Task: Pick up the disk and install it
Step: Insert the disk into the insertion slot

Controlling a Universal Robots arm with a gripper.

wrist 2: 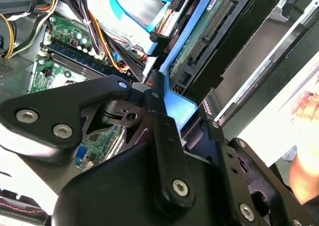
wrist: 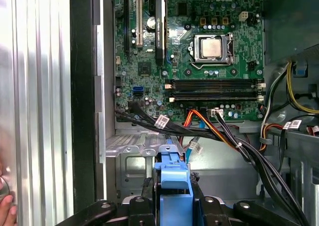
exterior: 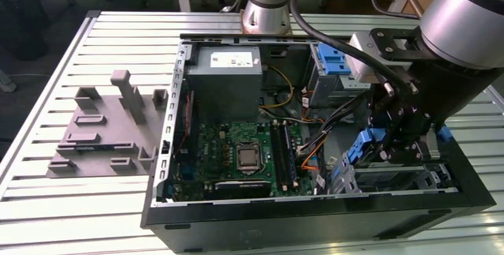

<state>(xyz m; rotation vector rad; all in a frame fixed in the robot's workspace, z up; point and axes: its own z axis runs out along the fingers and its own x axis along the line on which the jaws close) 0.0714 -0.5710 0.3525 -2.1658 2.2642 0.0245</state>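
Observation:
The disk [wrist 2: 199, 41] is held on edge with its green circuit side and connector showing, and its blue plastic frame [wrist: 172, 186] sits between my black fingers [wrist 2: 159, 116]. My gripper [exterior: 393, 143] is shut on the disk. It hangs inside the open computer case [exterior: 169, 149], at the front corner on the exterior view's right. The disk's blue frame [exterior: 360, 149] sits just above the grey metal drive cage [exterior: 393, 178], also seen in the first wrist view [wrist: 134, 161]. I cannot tell whether the disk touches the cage.
Black and orange cables [wrist: 224, 136] run between the motherboard [exterior: 244, 154] and the cage. A grey power-supply box [exterior: 228, 84] and a blue drive carrier [exterior: 334, 60] sit at the case's back. A grey fixture [exterior: 102, 131] lies on the slatted table. A hand [wrist: 5, 206] shows at the edge.

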